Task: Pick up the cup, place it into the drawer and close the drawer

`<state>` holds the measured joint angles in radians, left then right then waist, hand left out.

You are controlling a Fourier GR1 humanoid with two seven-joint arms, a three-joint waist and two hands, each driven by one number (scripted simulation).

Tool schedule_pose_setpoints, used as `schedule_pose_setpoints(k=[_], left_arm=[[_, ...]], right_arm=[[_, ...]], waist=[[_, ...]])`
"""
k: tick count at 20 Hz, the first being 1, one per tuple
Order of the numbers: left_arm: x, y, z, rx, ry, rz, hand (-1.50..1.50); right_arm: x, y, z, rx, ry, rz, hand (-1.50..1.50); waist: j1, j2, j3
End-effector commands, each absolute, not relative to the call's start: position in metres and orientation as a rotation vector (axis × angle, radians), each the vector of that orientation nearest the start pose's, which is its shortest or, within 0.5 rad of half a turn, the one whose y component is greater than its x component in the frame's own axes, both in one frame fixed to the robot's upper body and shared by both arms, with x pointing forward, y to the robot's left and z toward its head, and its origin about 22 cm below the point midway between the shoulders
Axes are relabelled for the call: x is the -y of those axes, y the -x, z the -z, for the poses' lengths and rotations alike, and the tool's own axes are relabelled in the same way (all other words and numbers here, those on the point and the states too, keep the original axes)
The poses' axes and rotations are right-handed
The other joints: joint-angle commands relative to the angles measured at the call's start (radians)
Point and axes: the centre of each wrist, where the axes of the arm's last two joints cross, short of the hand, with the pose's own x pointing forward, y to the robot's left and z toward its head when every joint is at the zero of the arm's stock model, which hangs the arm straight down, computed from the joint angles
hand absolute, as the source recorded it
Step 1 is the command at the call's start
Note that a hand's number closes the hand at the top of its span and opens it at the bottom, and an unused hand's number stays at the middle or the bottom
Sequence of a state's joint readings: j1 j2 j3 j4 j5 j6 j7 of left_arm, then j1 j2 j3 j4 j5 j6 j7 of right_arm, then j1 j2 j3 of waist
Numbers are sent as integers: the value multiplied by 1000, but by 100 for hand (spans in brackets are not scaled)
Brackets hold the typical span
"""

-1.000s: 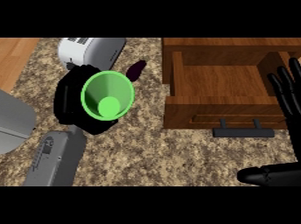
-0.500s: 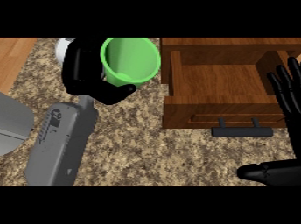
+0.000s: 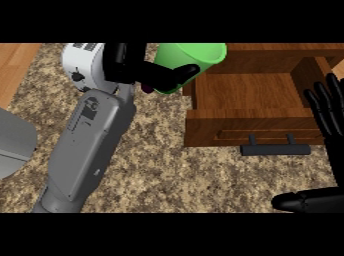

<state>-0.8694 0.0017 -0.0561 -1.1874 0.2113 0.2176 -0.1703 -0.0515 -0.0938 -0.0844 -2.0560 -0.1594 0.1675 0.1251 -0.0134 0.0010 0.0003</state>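
My left hand (image 3: 142, 70) is shut on the green cup (image 3: 190, 60), its fingers and thumb curled round the cup's lower side. The cup is lifted and tilted, its rim reaching over the left wall of the open wooden drawer (image 3: 256, 95). The drawer's inside is bare wood, and its black handle (image 3: 274, 149) sticks out at the front. My right hand (image 3: 341, 130) rests open at the right edge beside the drawer, fingers straight and pointing up, thumb low.
A white toaster (image 3: 83, 62) stands at the back left, partly behind my left forearm (image 3: 86, 150). A grey rounded object (image 3: 1, 145) lies at the left edge. A small dark purple thing (image 3: 147, 88) peeks out under the left hand.
My left hand has carried the cup up off the counter and rightward to the drawer's left edge. The right hand has stayed still.
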Motion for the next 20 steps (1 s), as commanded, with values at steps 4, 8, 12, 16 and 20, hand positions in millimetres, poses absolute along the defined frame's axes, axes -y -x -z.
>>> schedule_pose_setpoints(k=[4,8,12,16,20], left_arm=[[-72,-414,-200,2036,272,91,150],[-44,-414,-194,1998,230,109,150],[-37,-424,-169,2009,189,96,150],[-30,-422,-154,1965,206,119,150],[-24,-427,-153,1932,170,145,150]], right_arm=[[263,-229,-146,1987,-124,-155,-150],[239,-220,-135,2000,-133,-146,-150],[263,-233,-123,1982,-141,-150,-150],[244,-236,-141,2002,-119,-137,-150],[240,-238,-141,1994,-145,-149,-150]], waist=[[-2,3,0],[-11,3,0],[-34,10,1],[-27,7,0],[-33,8,0]])
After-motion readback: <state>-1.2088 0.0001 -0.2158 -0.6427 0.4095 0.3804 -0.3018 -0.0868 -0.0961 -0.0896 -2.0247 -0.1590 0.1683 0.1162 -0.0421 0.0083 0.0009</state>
